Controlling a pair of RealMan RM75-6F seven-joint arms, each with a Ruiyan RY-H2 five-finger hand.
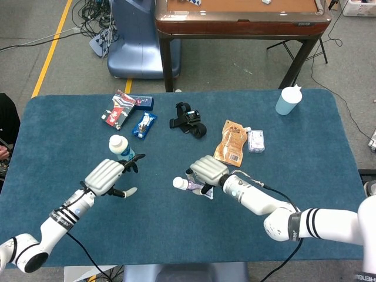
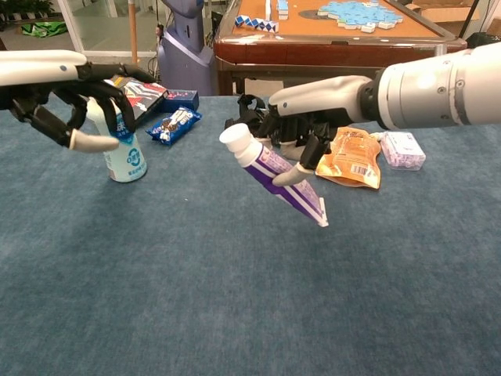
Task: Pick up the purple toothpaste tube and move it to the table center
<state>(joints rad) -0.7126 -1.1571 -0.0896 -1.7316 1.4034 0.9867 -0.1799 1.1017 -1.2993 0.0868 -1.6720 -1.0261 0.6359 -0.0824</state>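
Note:
The purple toothpaste tube (image 2: 275, 176) hangs above the blue table (image 2: 235, 298), tilted with its white cap (image 2: 233, 135) up and to the left. My right hand (image 2: 301, 135) grips it around the middle from above. In the head view the tube (image 1: 189, 185) pokes out left of the right hand (image 1: 207, 170), near the table's middle. My left hand (image 1: 108, 176) is well to the left, holding nothing, its fingers loosely bent and apart. In the chest view this left hand (image 2: 66, 98) hovers in front of the white bottle.
A white bottle with a blue label (image 1: 121, 149) stands just behind the left hand. An orange pouch (image 1: 231, 143) and a small white packet (image 1: 255, 141) lie behind the right hand. Further back are a black strap (image 1: 188, 119), snack packs (image 1: 144, 124) and a pale blue cup (image 1: 288, 101).

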